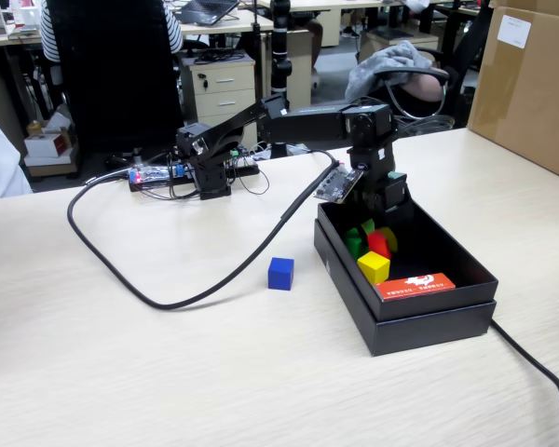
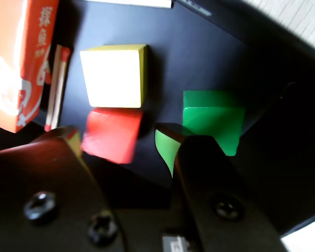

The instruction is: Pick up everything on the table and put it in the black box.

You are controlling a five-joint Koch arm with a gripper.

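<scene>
The end effector (image 2: 126, 139), spread and empty, hangs inside the box (image 1: 429, 321) over the red cube (image 2: 112, 135), apparently just released; the blue cube (image 1: 280, 273) waits left of the box.

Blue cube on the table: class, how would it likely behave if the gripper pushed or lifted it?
The blue cube rests on a flat face, so it would probably slide, not roll. Its sharp, unbending edges suggest it is stiff. It looks small and plain, likely light, though the smooth table may let it skid.

Three cubes (image 1: 374, 265) lie in the box (image 1: 429, 321); a fourth (image 1: 280, 273) left of it.
</scene>
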